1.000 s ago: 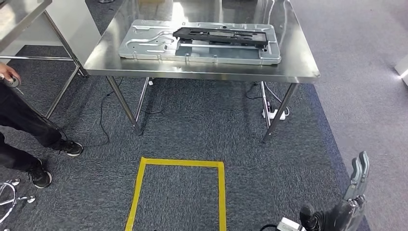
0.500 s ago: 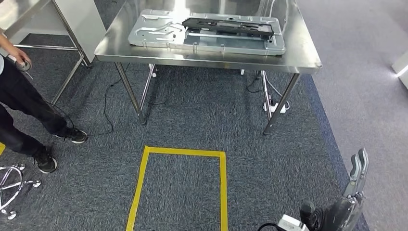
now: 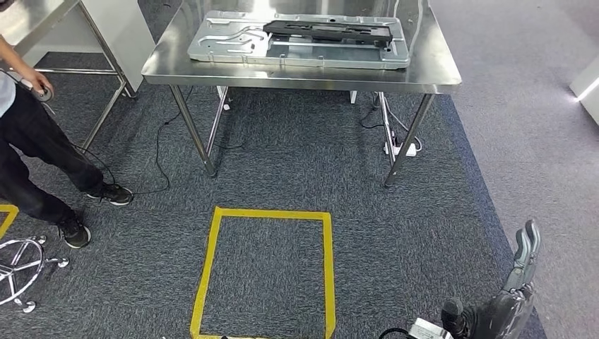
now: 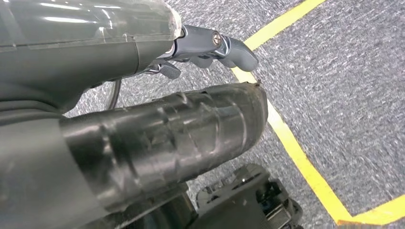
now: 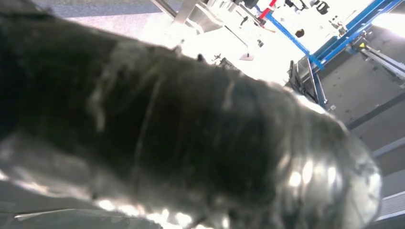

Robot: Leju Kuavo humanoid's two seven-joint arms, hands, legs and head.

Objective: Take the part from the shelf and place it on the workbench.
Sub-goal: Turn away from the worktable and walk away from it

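At the near right edge of the head view, the robot's grey right hand (image 3: 521,272) is seen pointing upward, its fingers straight and nothing held; in the left wrist view the left hand (image 4: 210,47) is seen above the carpet, its fingers extended and apart with nothing in them. The floor is covered by dark blue-grey carpet (image 3: 282,169); a rectangle of yellow floor tape (image 3: 212,268) is marked just ahead; a chrome chair base (image 3: 18,265) is seen at the near left, and a person in dark trousers (image 3: 32,152) stands beside it. Farther on stands the stainless-steel workbench (image 3: 304,74). Compared with half a second ago, the whole picture has shifted, so the camera has moved; the person has stepped slightly. The part, a flat silver sheet-metal panel (image 3: 233,39), lies flat on the workbench top; a long black plastic frame (image 3: 325,32) is laid on it.
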